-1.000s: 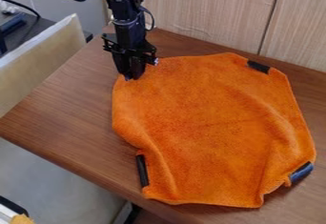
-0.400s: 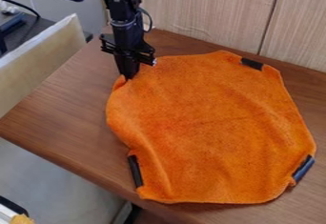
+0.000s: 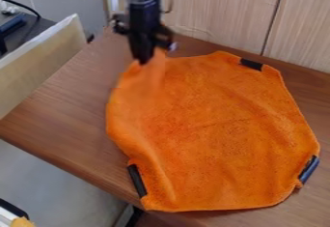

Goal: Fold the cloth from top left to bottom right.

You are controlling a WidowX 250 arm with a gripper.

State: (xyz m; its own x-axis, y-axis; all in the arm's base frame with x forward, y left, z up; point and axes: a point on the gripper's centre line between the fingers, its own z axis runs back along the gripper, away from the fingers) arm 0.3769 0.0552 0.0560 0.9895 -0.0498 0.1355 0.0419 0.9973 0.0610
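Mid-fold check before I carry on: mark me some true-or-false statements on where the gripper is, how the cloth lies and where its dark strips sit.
1. The gripper is at the upper-left part of the orange cloth. True.
2. The cloth is already folded over to the bottom right. False: most of it lies spread out on the table, with its upper-left part drawn up at the gripper.
3. A black strip sits at the cloth's upper-right edge. True.
4. The blue strip is at the cloth's lower left. False: the blue strip is at the lower right; the lower-left strip is black.
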